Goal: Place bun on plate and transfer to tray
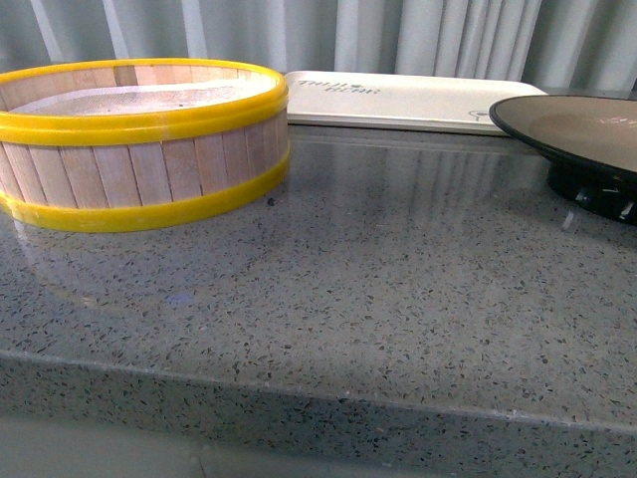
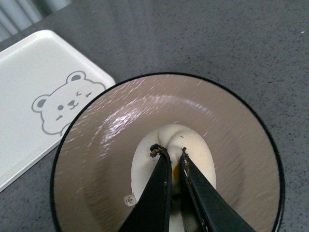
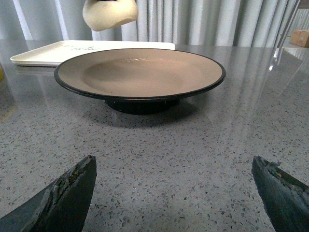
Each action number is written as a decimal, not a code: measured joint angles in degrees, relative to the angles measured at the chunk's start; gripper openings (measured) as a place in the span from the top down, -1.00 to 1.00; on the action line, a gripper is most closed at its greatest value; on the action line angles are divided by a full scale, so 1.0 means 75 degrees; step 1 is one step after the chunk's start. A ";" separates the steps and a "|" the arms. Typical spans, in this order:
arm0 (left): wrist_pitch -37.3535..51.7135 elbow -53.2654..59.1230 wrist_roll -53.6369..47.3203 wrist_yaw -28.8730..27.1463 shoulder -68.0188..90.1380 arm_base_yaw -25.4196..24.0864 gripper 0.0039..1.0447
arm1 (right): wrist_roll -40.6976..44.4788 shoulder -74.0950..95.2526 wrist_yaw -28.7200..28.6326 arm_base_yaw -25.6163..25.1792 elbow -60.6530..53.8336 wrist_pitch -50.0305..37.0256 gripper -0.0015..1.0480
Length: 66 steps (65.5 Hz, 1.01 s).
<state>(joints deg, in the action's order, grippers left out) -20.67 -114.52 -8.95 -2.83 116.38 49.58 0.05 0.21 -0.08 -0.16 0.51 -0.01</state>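
Note:
My left gripper point(image 2: 170, 153) is shut on the white bun point(image 2: 195, 152) and holds it in the air above the middle of the plate point(image 2: 116, 125), a brownish-tan dish with a black rim. In the right wrist view the bun point(image 3: 108, 13) hangs well above the plate point(image 3: 140, 71). My right gripper point(image 3: 174, 169) is open and empty, low over the counter, in front of the plate. The off-white tray point(image 1: 398, 100) lies at the back of the counter; it also shows in the left wrist view point(image 2: 34, 96), with a bear print, beside the plate. In the front view the plate point(image 1: 582, 129) is at the right edge.
A wooden steamer basket point(image 1: 139, 139) with yellow rims stands at the back left of the grey speckled counter point(image 1: 348, 289). Grey curtains hang behind. A small box point(image 3: 299, 37) sits at the far right in the right wrist view.

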 joint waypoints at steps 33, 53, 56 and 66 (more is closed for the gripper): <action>-0.0347 -0.1177 -0.0458 -0.0420 0.1276 -0.0201 0.93 | 0.0000 0.0000 0.0003 0.0000 0.0000 0.0000 -0.84; -0.0516 -0.0583 -0.0391 -0.0102 0.1279 -0.0286 0.93 | 0.0000 0.0000 0.0000 0.0000 0.0000 0.0000 -0.84; -0.0519 -0.0583 -0.0356 -0.0067 0.1279 -0.0286 0.93 | 0.0000 0.0000 0.0003 0.0000 0.0000 0.0000 -0.84; -0.0574 -0.0586 -0.0210 -0.0035 0.1276 -0.0268 0.93 | 0.0000 0.0000 0.0000 0.0000 0.0000 0.0000 -0.84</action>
<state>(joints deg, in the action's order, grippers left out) -24.97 -118.91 -10.52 -3.09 125.95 47.57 0.05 0.21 -0.08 -0.16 0.51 -0.01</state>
